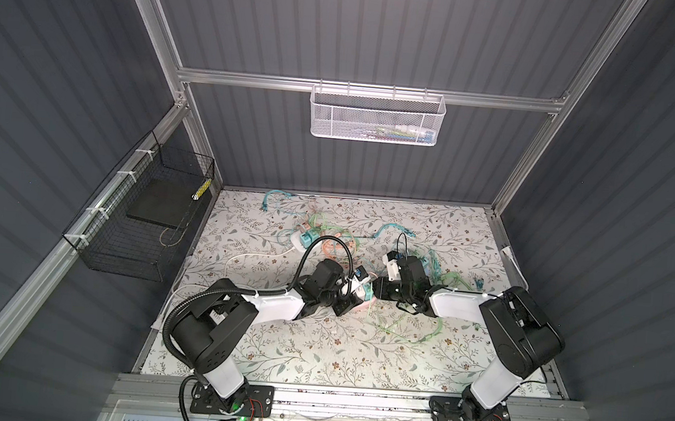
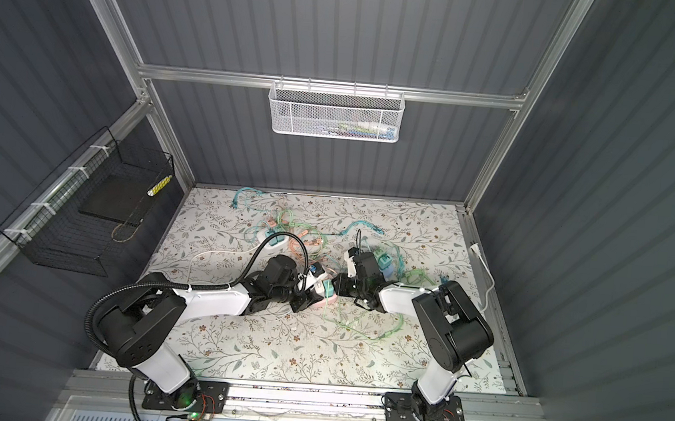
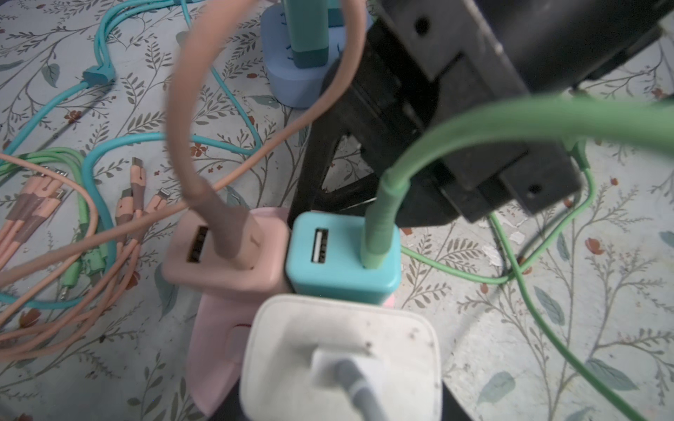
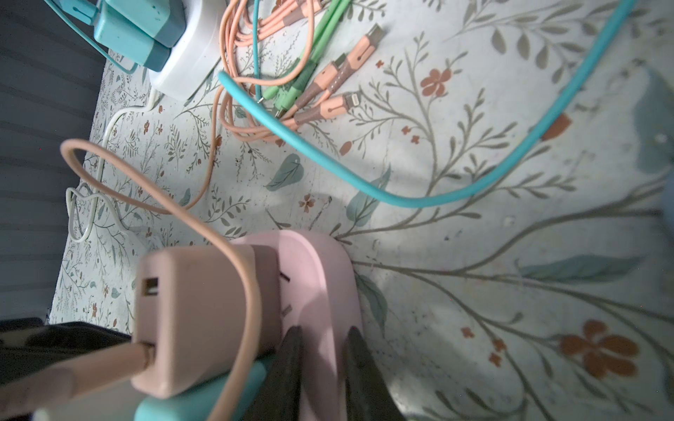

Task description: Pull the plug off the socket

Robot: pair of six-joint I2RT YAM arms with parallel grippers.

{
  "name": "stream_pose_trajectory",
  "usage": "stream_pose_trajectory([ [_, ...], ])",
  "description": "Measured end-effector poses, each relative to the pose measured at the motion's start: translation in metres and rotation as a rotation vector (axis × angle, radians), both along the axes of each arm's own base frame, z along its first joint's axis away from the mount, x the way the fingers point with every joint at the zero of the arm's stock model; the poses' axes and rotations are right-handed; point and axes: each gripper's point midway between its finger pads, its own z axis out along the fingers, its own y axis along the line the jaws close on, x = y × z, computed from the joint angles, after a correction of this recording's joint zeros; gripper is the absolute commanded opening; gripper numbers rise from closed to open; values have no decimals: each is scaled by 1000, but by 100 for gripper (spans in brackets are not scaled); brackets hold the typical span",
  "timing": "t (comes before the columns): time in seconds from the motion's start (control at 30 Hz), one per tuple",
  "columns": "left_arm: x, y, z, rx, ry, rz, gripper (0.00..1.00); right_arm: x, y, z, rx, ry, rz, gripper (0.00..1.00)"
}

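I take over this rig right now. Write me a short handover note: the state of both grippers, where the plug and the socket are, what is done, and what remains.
Left gripper: appears closed on the white plug, which sits in the pink socket next to the teal plug.
Right gripper: closed on the pink socket's edge, a finger on each side.
The pink plug and the teal plug stand side by side in the same socket, with their cables attached.
Done: both grips look set.
Remaining: the white plug is not visibly free. Pull it off while the right gripper holds the socket.
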Motion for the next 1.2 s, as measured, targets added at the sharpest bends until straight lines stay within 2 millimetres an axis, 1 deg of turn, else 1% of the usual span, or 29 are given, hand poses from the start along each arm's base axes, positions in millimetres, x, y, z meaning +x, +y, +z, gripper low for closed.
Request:
stream_pose_trajectory([
  [0.23, 2, -3, 5, -33, 54, -15, 4, 1, 0, 0, 4, -21, -3, 22],
  [0.63, 2, -4, 6, -4, 21, 6, 4, 3, -2, 1, 8, -25, -17, 21],
  [0.7, 1, -2, 7, -7, 5, 13, 4, 4, -2, 1, 13, -23, -23, 22],
  [0.87, -10, 8, 18, -59, -23, 30, 5, 4, -3, 1, 27, -19, -31, 22],
  [0.93, -13, 8, 21, -74, -25, 34, 5, 4, -3, 1, 30, -17, -33, 22],
  [1.07, -13, 10, 21, -83, -20, 48, 5, 4, -4, 0, 39, -15, -40, 25],
  [1.2, -16, 21, 19, -80, -25, 95, 5, 4, -6, -1, 46, -11, -44, 26],
])
